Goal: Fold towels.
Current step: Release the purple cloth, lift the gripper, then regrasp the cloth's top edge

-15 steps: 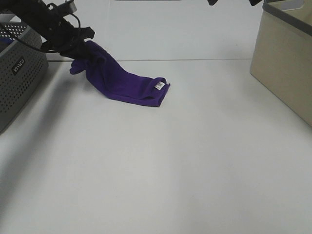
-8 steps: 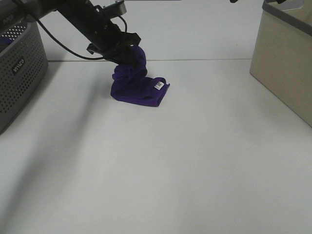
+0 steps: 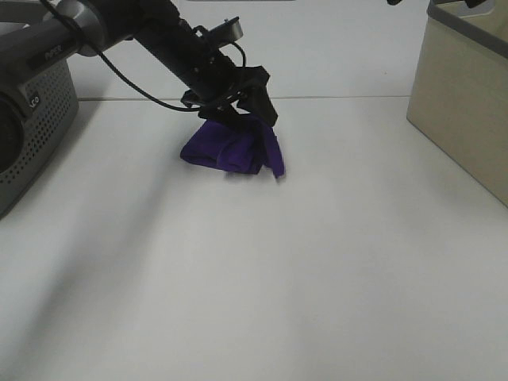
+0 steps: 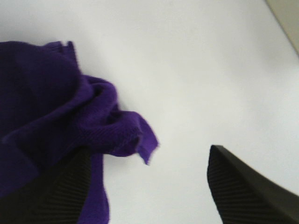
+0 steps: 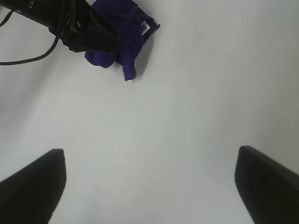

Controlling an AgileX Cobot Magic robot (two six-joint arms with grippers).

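The deep purple towel [image 3: 232,148] lies bunched in a heap on the white table [image 3: 262,262], toward the back left of centre. My left gripper [image 3: 252,107] hovers just over its far right side, jaws apart. In the left wrist view the towel [image 4: 51,98] rests against one finger [image 4: 56,191], a loose corner hangs in the gap, and the other finger [image 4: 247,186] stands clear; the left gripper [image 4: 149,186] grips nothing. The right wrist view looks down from high up on the towel [image 5: 119,32] with its white tag [image 5: 146,28], and my right gripper [image 5: 149,184] is open and empty.
A grey perforated basket [image 3: 32,119] stands at the left edge. A beige box [image 3: 464,95] stands at the right. The left arm [image 3: 135,32] and its cable stretch from the back left over the table.
My left gripper carried the towel's raised end rightward over the rest of the cloth, then opened. The stretched-out towel is now a compact heap.
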